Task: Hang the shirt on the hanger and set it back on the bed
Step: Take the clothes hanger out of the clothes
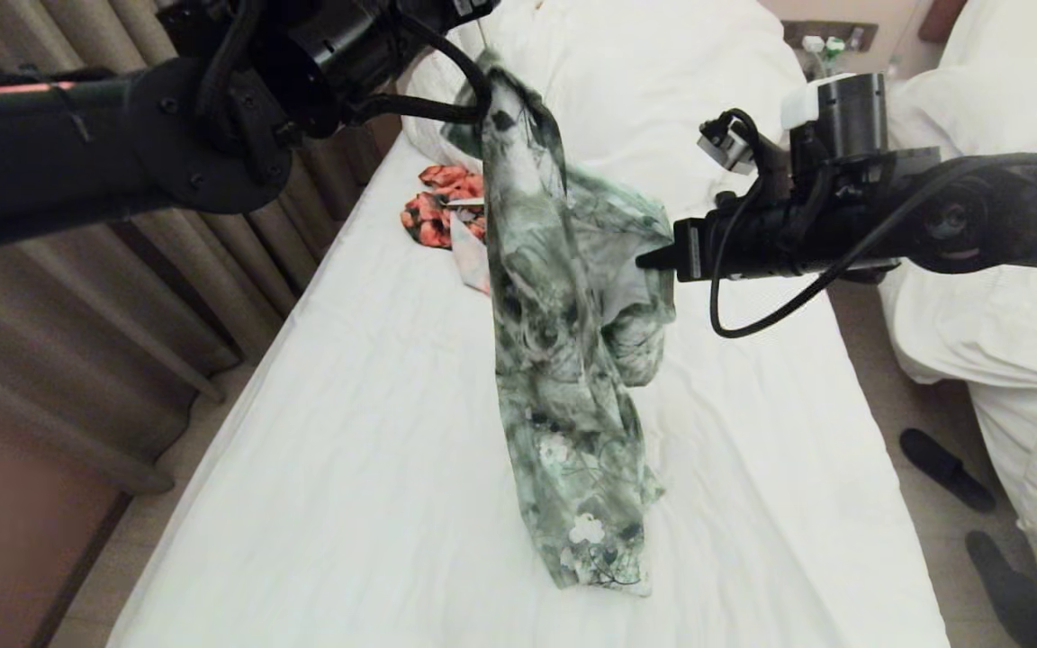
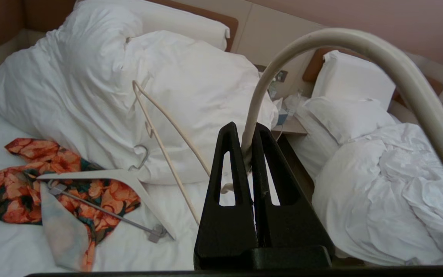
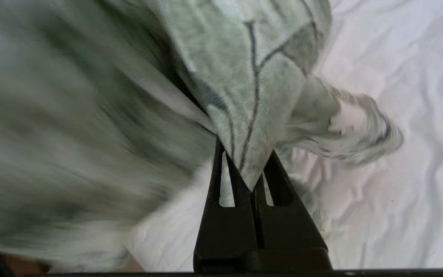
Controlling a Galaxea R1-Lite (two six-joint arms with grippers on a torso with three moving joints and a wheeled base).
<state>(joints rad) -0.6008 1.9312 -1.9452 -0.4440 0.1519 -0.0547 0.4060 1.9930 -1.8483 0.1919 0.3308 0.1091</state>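
Right gripper (image 3: 250, 169) clamped on a fold of the shirt (image 3: 244, 77); the fabric hangs above the wrinkled bed (image 3: 417, 77) sheet, partly blurred.

A twin hotel-style bedroom: two white beds (image 1: 374, 378), pillows (image 2: 190, 88), padded headboard (image 2: 214, 17), curtains (image 1: 50, 297).

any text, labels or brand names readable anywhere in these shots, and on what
None can be read. The shirt, the cream hanger, the bed sheet and both grippers, left gripper and right gripper, show no lettering, label or number.
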